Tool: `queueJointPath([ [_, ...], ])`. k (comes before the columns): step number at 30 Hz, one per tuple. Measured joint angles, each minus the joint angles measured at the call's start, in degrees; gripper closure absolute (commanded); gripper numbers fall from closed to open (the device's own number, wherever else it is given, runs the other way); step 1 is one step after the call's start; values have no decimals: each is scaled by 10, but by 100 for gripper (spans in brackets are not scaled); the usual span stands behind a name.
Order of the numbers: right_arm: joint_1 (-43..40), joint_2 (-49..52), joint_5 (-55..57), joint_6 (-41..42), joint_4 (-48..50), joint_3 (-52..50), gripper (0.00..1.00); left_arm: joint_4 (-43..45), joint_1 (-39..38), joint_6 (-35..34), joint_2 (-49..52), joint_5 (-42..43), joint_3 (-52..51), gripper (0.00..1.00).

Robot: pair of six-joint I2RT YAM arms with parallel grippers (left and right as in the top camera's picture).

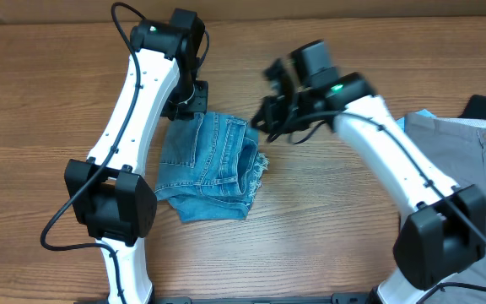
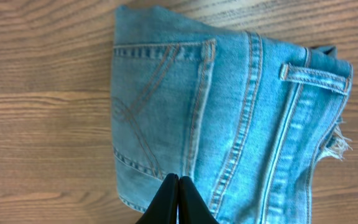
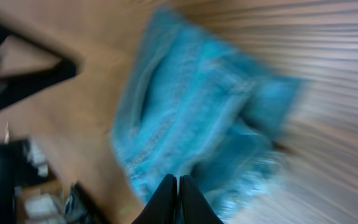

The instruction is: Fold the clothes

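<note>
I see folded jeans (image 1: 212, 167) on the tabletop (image 1: 327, 228); my left tool (image 2: 178, 180) and right tool (image 3: 178, 180) (its view blurred) are pressed together.

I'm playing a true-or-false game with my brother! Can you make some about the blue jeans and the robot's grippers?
1. The jeans lie folded on the table. True.
2. The left gripper is wide open. False: it is shut, above the jeans.
3. Grey trousers lie apart from the jeans. True.
4. The right gripper holds the jeans. False: it is shut on nothing.
</note>
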Motion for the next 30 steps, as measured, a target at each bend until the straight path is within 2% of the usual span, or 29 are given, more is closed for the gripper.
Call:
queueJointPath([
  [1,27,0,0,0,9,0,89,4,4,6,0,0,0,96],
  [4,89,8,39,17,26,0,72,13,21,10,0,3,0,96],
  [8,149,51,109,63,26,-5,70,13,47,25,0,8,0,96],
  [10,157,76,133,89,15,-12,75,7,57,33,0,10,0,96],
  [11,157,89,143,101,9,-17,82,6,60,34,0,11,0,96],
  [14,152,113,165,131,-7,-31,94,5,63,38,0,13,0,96],
  [22,147,117,183,204,-1,-80,96,5,62,49,0,36,0,95],
  [28,136,111,185,215,-36,-76,96,-5,62,56,0,46,0,87],
  [30,125,96,184,215,-37,-70,96,-5,62,59,0,51,-1,91],
])
